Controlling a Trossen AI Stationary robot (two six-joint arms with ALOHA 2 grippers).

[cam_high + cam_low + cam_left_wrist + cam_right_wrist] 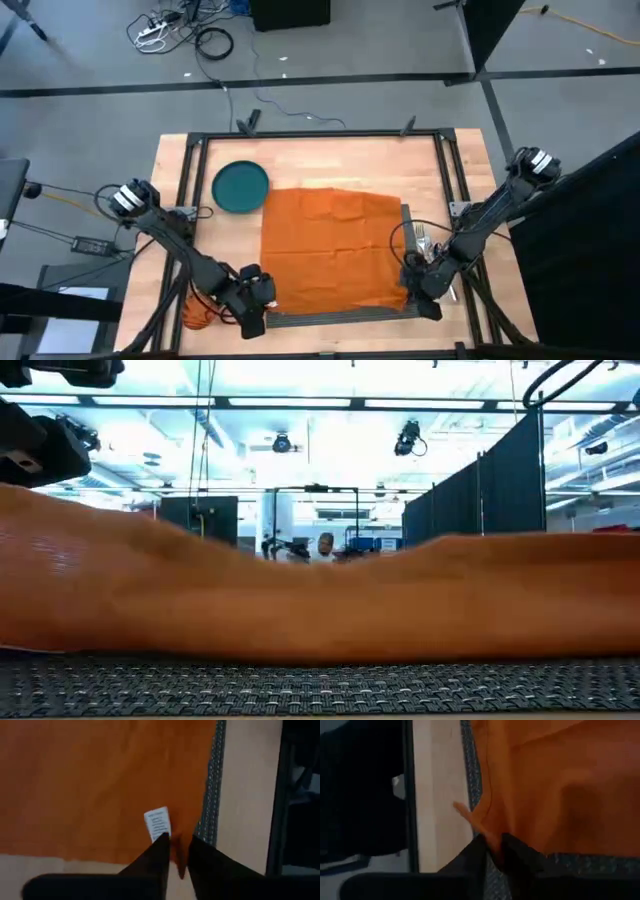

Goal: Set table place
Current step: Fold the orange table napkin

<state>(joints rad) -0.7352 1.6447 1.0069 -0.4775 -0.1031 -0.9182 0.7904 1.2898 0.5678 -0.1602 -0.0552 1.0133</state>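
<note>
**Both grippers pinch the napkin's near corners over the mat**

We see the orange napkin [333, 248] spread wide across the middle of the table [320, 160], covering nearly all of the grey mat [335, 315]; only a thin strip of mat shows along the napkin's 6 o'clock edge and a sliver at its 3 o'clock edge. The cloth lies wrinkled, not flat.

At the napkin's 7 o'clock corner the left gripper [179, 851] has its fingers nearly closed, with a fold of orange cloth caught between them. At the 5 o'clock corner the right gripper [496, 851] is likewise nearly closed, a peak of cloth squeezed between its fingers.

The teal plate [240, 186] sits on bare wood at about 10 o'clock from the napkin, just touching or just beside its corner; we cannot tell which. The plate holds nothing. A fork [422, 240] lies at the napkin's 3 o'clock side, partly under the right arm.

The left wrist view alone shows a small white care label [158, 824] on the cloth just ahead of the fingers, and the mat's woven edge running beside the napkin. The right wrist view alone shows the mat under the lifted corner. The low view shows the napkin as a rumpled orange ridge [320, 600] rising above the ribbed mat [320, 685], higher at the left, which the high view does not reveal.
</note>
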